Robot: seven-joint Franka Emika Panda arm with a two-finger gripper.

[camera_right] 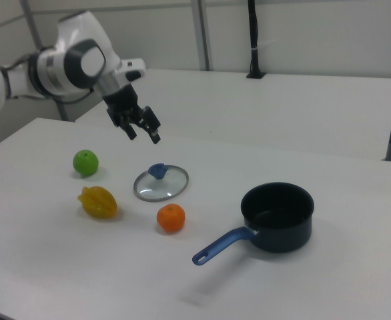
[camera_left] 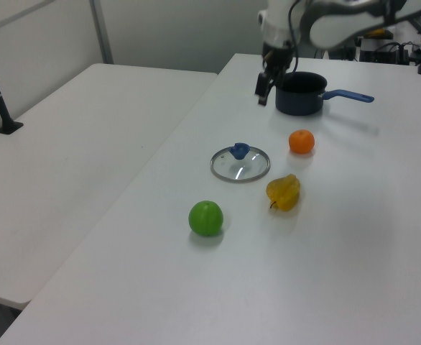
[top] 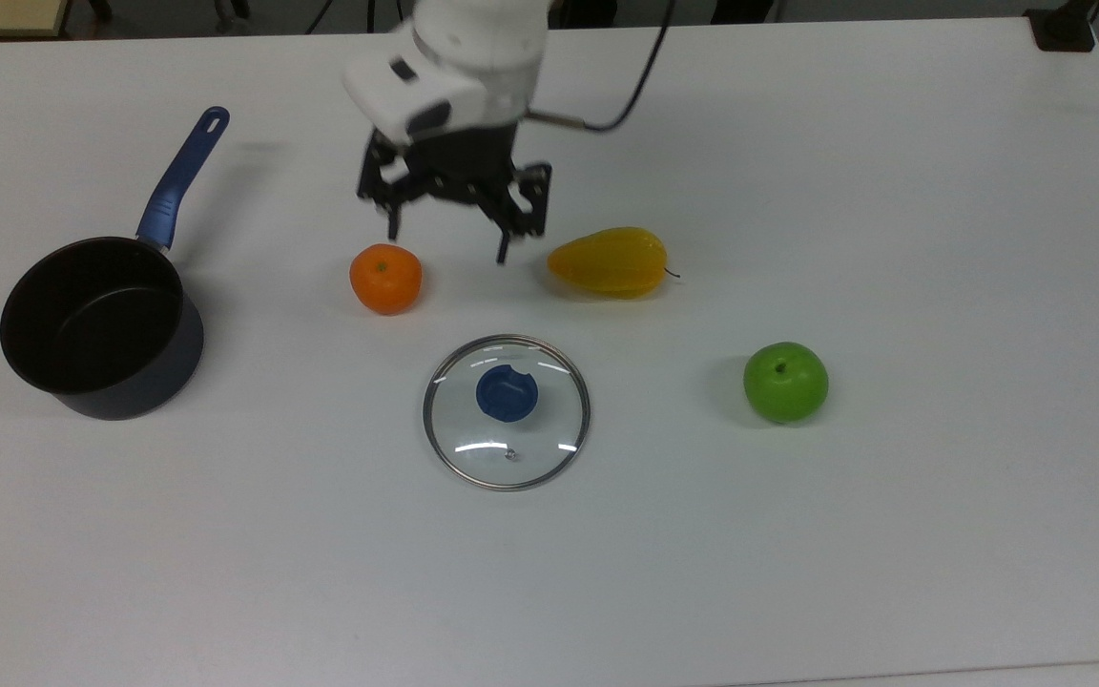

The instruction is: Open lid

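Observation:
The lid is a clear glass disc with a metal rim and a blue knob. It lies flat on the white table, well apart from the dark blue saucepan, which stands uncovered at the top view's left. My gripper hangs open and empty high above the table, beyond the lid, between the orange and the yellow fruit in the top view. In the left view the lid lies nearer than the gripper. The right view shows the gripper up and to the left of the lid.
An orange and a yellow fruit lie just beyond the lid in the top view. A green apple sits to the top view's right. The saucepan's long blue handle points toward the far edge.

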